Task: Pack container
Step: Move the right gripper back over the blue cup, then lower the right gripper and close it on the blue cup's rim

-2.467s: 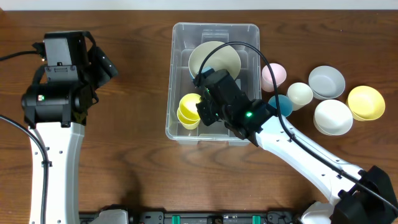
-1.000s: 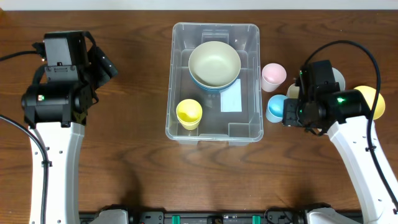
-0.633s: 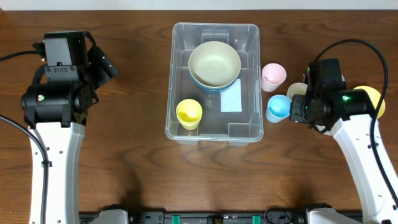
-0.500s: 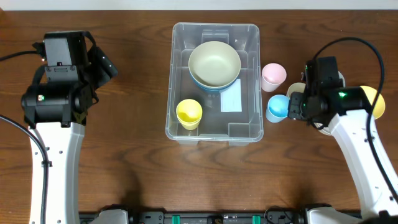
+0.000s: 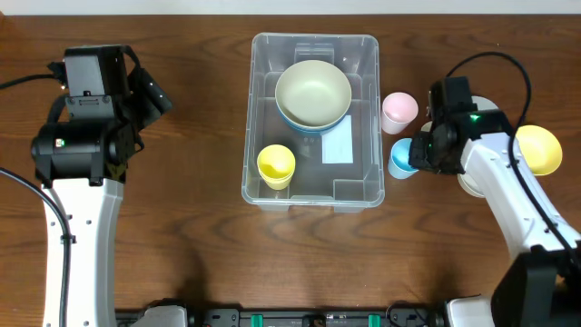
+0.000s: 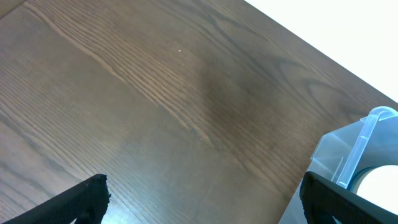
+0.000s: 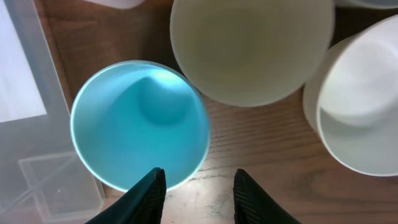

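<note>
The clear plastic container [image 5: 359, 54] stands at the table's middle with a white label [image 5: 337, 143] on its base. Inside are a cream bowl [image 5: 313, 91] stacked on a blue bowl and a yellow cup [image 5: 276, 166]. My right gripper [image 5: 425, 153] is open, just above the right rim of a blue cup [image 5: 400, 158] that stands right of the container. In the right wrist view the blue cup [image 7: 138, 123] lies under the left finger, the gripper [image 7: 198, 194] straddling its rim. My left gripper [image 6: 199, 199] is open and empty over bare table, far left of the container's corner [image 6: 357, 152].
A pink cup [image 5: 398, 110] stands beside the container. A cream cup [image 7: 249, 46] touches the blue cup. A white bowl [image 7: 360, 106], a yellow bowl [image 5: 539, 150] and a grey bowl [image 5: 487, 107] lie at the right.
My right arm left the container, where it set down the yellow cup, swung out to the right, then moved back left over the blue cup. The left arm has not moved.
</note>
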You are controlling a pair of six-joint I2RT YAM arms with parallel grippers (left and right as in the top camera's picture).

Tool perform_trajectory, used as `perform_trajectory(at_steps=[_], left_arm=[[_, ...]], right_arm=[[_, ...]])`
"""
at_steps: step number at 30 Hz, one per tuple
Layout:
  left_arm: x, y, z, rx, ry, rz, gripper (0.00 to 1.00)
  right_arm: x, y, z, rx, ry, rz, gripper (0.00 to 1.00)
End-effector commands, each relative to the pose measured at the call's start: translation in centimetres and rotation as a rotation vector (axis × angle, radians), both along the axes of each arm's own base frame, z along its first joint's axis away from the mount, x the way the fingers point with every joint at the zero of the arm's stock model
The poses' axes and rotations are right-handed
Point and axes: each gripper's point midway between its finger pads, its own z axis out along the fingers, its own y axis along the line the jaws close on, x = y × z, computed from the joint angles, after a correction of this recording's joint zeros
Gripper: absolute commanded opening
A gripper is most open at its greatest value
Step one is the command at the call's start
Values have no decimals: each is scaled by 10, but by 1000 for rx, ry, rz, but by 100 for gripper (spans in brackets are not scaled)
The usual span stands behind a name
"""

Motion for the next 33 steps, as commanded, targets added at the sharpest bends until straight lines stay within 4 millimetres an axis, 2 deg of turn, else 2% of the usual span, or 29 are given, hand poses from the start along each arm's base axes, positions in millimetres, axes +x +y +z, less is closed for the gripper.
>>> perform_trajectory(at_steps=[1,16,27,30,33], left_arm=[[1,4,3,11,-5,15,98],[1,4,3,11,-5,15,98],[1,4,3,11,-5,15,98],[1,4,3,11,-5,15,98],[1,4,3,11,-5,15,98]], right_arm=[[-1,-1,-11,10,26,-26,37],[11,1,-22,15,0,-36,35],[4,0,-38,14,10,-37,35],[2,0,-41,14,12,-37,31],[2,0,-42,14,15,-36,20]])
